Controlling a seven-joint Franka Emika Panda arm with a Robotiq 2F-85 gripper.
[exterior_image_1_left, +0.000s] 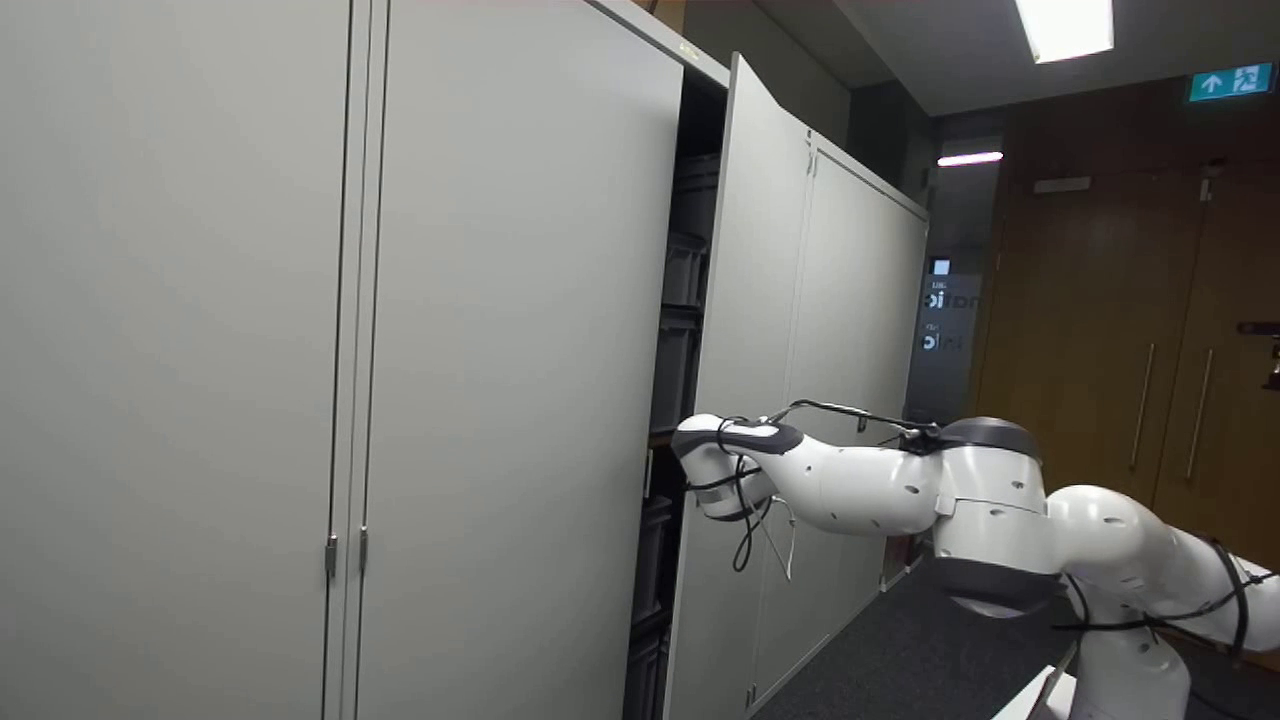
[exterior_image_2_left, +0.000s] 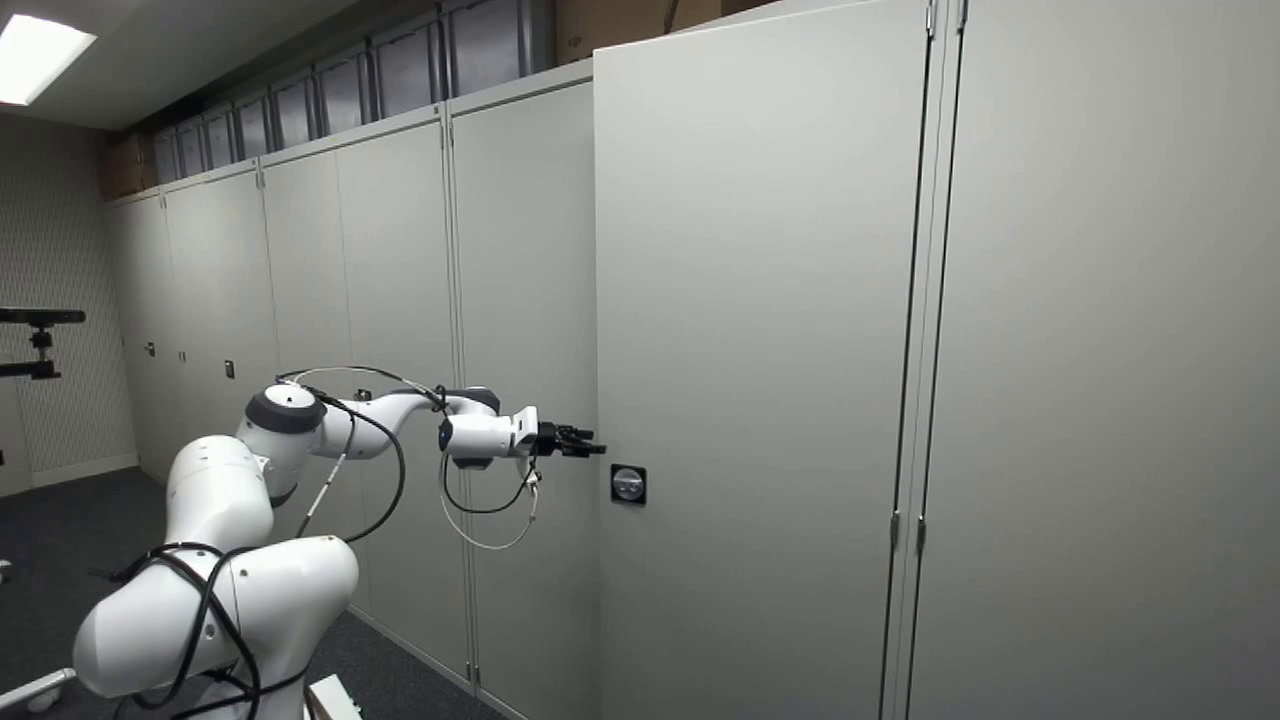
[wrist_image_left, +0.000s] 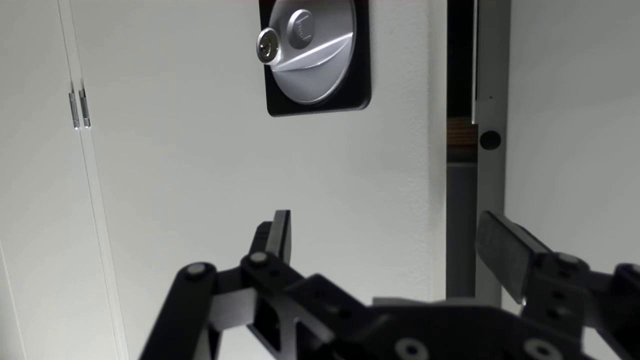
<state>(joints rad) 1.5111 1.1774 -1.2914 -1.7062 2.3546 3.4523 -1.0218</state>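
- Cabinet door (exterior_image_2_left: 750, 300): ajar, free edge standing out from the cabinet front; hinge (exterior_image_2_left: 895, 530) on its opposite side.
- Jaws: spread wide, nothing gripped. Just beside the door's free edge. Fingers (wrist_image_left: 502, 252) well apart in the wrist view, door edge showing between them. Touching it or not: can't tell.
- Arm (exterior_image_1_left: 870, 490): stretched out to the door in both exterior views.
- Handle (wrist_image_left: 320, 55): round, silver, on a black plate, set in the door's outer face near the free edge; key lock (wrist_image_left: 267, 46) on it. Near the jaws, not gripped.
- Gap (wrist_image_left: 460, 75): between the door and the neighbouring door (exterior_image_1_left: 530, 300), which looks shut; grey bins (exterior_image_1_left: 684, 270) show inside.
- Done, as far as visible: door off flush, interior partly exposed, jaws open at the edge.
- Left, judging by this: no grip on door or handle yet; door neither shut nor swung wide, so the door work reads as unfinished. Direction of swing: can't tell.
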